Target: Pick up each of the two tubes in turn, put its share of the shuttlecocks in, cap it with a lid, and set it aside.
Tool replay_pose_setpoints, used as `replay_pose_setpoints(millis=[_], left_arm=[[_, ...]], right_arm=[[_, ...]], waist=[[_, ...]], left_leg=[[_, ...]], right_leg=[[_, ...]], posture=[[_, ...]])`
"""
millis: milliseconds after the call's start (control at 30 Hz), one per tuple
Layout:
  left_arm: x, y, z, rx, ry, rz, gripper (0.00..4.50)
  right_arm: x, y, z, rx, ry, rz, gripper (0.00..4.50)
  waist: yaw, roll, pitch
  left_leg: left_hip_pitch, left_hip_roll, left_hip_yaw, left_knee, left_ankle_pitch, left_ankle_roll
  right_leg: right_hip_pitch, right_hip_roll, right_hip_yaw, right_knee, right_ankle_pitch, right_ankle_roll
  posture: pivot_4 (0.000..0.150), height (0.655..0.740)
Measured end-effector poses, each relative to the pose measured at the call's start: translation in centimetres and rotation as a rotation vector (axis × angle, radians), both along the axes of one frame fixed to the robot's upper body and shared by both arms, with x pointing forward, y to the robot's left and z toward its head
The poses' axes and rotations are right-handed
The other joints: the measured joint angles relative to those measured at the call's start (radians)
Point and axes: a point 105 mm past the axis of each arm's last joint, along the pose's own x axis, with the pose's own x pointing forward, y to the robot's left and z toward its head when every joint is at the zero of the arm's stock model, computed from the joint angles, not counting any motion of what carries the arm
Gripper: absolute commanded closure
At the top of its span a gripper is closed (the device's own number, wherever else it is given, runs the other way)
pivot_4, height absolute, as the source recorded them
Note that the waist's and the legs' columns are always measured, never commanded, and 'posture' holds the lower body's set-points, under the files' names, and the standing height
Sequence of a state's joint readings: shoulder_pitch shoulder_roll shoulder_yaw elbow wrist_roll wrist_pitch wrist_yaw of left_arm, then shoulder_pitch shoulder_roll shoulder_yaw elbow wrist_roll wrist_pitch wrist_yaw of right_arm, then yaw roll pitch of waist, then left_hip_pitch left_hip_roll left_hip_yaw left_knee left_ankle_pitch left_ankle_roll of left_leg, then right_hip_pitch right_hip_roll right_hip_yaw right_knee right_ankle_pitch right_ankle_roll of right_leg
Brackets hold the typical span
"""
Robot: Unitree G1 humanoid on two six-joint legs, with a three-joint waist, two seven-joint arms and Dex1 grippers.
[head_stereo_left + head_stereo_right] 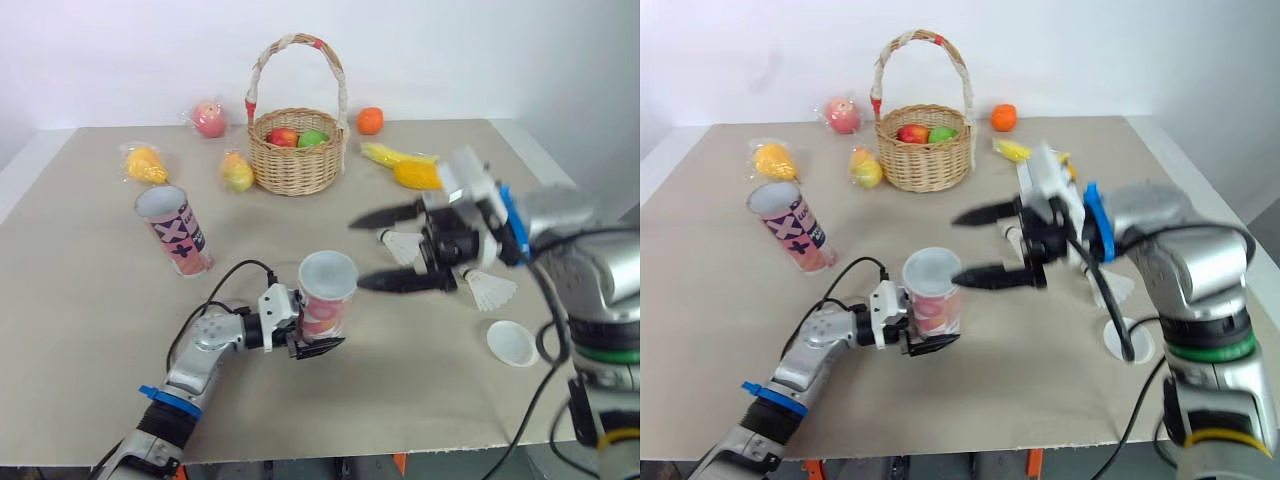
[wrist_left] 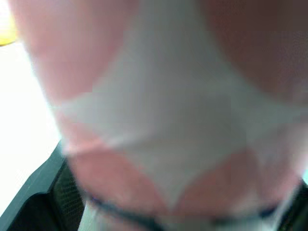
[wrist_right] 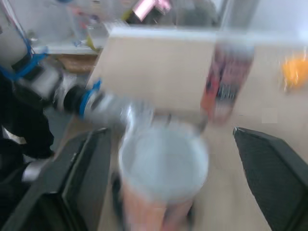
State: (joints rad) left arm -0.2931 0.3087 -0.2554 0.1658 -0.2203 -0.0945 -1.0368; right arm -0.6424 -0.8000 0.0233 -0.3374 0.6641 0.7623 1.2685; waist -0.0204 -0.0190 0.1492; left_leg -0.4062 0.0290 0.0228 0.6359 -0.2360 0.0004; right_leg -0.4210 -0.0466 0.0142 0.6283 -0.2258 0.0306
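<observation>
tube [image 1: 325,300] near the tabletop's [image 1: 90,300] front edge, clamped low in the left hand [image 1: 308,345], its white top seemingly capped. at its 3 o'clock the right hand [image 1: 356,254] hangs wide open and empty; a careless swing could knock the tube from that low grip. spare lid [image 1: 511,342] at 4 o'clock, shuttlecocks [image 1: 402,245] beyond. at 10 o'clock, the second tube [image 1: 178,232] bears bold x marks; no brand legible.

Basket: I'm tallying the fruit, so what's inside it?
A red fruit and a green fruit show above the basket rim. Anything lower is hidden by the wicker wall.
</observation>
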Motion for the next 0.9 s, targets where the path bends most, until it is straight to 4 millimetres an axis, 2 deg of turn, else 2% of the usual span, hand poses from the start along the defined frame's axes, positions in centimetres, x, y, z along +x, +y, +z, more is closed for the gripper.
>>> replay_pose_setpoints(millis=[67, 133, 200, 267, 333, 433, 500, 600, 767, 900], left_arm=[[-0.1, 0.6, 0.0, 0.023, 0.006, -0.008, 0.00], [-0.1, 1.3, 0.1, 0.043, 0.001, -0.002, 0.00], [0.0, 3.2, 0.1, 0.083, -0.009, 0.016, 0.00], [0.2, 4.8, 0.3, 0.111, -0.019, 0.046, 0.00], [0.2, 5.9, 0.3, 0.120, -0.011, 0.064, 0.00], [-0.1, 6.7, 0.4, 0.118, 0.037, 0.079, 0.00], [-0.5, 6.9, 0.4, 0.127, 0.066, 0.071, 0.00], [-1.2, 6.4, 0.9, 0.132, 0.099, 0.039, 0.00], [-1.7, 5.7, 1.5, 0.142, 0.103, 0.018, 0.00], [-1.6, 5.6, 1.6, 0.141, 0.108, 0.029, 0.00]], right_arm=[[-0.3, -0.4, -1.9, -0.006, 0.043, -0.043, 0.05], [-0.4, -0.5, -2.7, 0.010, 0.028, -0.092, 0.05], [-0.3, -0.6, -4.4, 0.042, -0.003, -0.174, 0.05], [-0.2, -0.7, -6.3, 0.045, -0.002, -0.237, 0.05], [-0.4, -0.1, -8.3, 0.038, -0.016, -0.263, 0.05], [-0.6, 1.8, -10.7, 0.058, -0.039, -0.265, 0.05], [0.0, 2.6, -11.3, 0.079, -0.046, -0.286, 0.05], [1.4, 4.0, -11.2, 0.092, -0.073, -0.284, 0.05], [1.8, 6.0, -11.3, 0.105, -0.073, -0.238, 0.05], [1.8, 6.8, -11.6, 0.105, -0.065, -0.218, 0.05]], waist=[[-0.003, 0.001, 0.001], [-0.005, 0.001, 0.002], [-0.004, -0.004, 0.002], [-0.004, -0.001, 0.004], [-0.004, -0.001, 0.004], [-0.007, -0.002, 0.006], [-0.007, -0.003, 0.008], [-0.002, -0.005, 0.012], [0.001, -0.007, 0.013], [0.001, -0.007, 0.013]], left_leg=[[0.000, 0.000, 0.003, 0.000, -0.002, 0.003], [0.000, 0.003, 0.002, 0.000, -0.002, 0.003], [0.001, 0.009, 0.001, 0.000, -0.002, 0.003], [0.001, 0.013, 0.003, 0.000, -0.002, 0.003], [0.003, 0.017, 0.004, 0.000, -0.002, 0.003], [0.003, 0.020, 0.004, 0.000, -0.002, 0.003], [0.003, 0.021, 0.004, 0.000, -0.001, 0.002], [0.003, 0.020, 0.004, 0.000, -0.001, 0.001], [0.001, 0.019, 0.004, 0.001, -0.002, -0.002], [0.001, 0.019, 0.004, 0.001, -0.004, -0.004]], right_leg=[[-0.002, 0.003, 0.003, 0.001, 0.000, 0.000], [-0.003, 0.010, 0.005, 0.001, -0.004, 0.003], [-0.002, 0.017, 0.003, 0.002, -0.005, 0.000], [-0.003, 0.021, 0.004, 0.003, -0.004, -0.004], [-0.003, 0.025, 0.004, 0.003, -0.004, -0.007], [-0.004, 0.029, 0.004, 0.005, -0.004, -0.010], [-0.005, 0.029, 0.004, 0.007, -0.004, -0.011], [-0.005, 0.029, 0.004, 0.007, -0.003, -0.012], [-0.005, 0.028, 0.004, 0.007, -0.005, -0.012], [-0.005, 0.027, 0.005, 0.007, -0.006, -0.013]], posture=[[0.150, 0.7400], [0.150, 0.7400], [0.150, 0.7400], [0.150, 0.7400], [0.150, 0.7400], [0.150, 0.7400], [0.150, 0.7400], [0.150, 0.7400], [0.150, 0.7400], [0.150, 0.7400]])
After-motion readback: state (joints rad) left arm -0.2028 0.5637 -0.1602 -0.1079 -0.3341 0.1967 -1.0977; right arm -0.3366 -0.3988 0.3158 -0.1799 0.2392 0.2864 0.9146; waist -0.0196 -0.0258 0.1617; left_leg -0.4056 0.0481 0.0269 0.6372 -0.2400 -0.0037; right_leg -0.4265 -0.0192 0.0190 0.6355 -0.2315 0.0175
